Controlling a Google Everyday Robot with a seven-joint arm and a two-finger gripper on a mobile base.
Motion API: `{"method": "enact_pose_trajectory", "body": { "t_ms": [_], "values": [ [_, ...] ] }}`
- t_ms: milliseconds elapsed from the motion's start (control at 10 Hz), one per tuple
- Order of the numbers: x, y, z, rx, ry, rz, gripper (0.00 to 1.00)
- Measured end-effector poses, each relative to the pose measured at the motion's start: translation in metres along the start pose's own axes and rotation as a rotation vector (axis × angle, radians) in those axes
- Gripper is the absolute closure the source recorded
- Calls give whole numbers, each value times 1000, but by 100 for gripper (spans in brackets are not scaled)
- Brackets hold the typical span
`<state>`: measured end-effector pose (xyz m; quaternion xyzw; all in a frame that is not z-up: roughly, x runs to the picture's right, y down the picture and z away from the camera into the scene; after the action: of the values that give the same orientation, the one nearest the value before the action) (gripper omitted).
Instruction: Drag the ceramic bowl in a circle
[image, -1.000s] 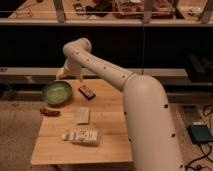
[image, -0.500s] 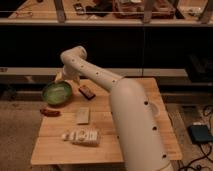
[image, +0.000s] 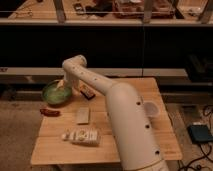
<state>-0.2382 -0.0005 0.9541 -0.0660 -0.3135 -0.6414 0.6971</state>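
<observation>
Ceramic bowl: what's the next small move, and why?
Probably start a short arc, pulling the ceramic bowl inward over the wooden table. The gripper sits at the bowl's rim on the arm side, and the bowl lies at the table's far corner, so circling outward would risk the edge.

The ceramic bowl (image: 51, 95) looks glossy and green with a darker rim, and the gripper (image: 61, 86) sits over its right side, its material hard to make out. The tabletop (image: 60, 150) is pale, matt wood laid in planks. The arm (image: 125, 120) has a smooth, off-white shell that looks like plastic, dotted with small dark marks, and the white cup (image: 151, 109) has a smooth surface.
</observation>
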Motion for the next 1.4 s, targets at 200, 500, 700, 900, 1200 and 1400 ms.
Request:
{"method": "enact_pose_trajectory", "body": {
  "t_ms": [200, 500, 700, 900, 1200, 1400],
  "values": [
    [-5, 7, 17, -10, -23, 13, 50],
    [-7, 21, 36, -49, -44, 27, 77],
    [-6, 27, 41, -98, -53, 25, 79],
    [2, 36, 31, -132, -38, 34, 90],
    [12, 67, 1, -188, -16, 69, 100],
    [-6, 105, -9, -245, -44, 81, 100]
  ]
}}
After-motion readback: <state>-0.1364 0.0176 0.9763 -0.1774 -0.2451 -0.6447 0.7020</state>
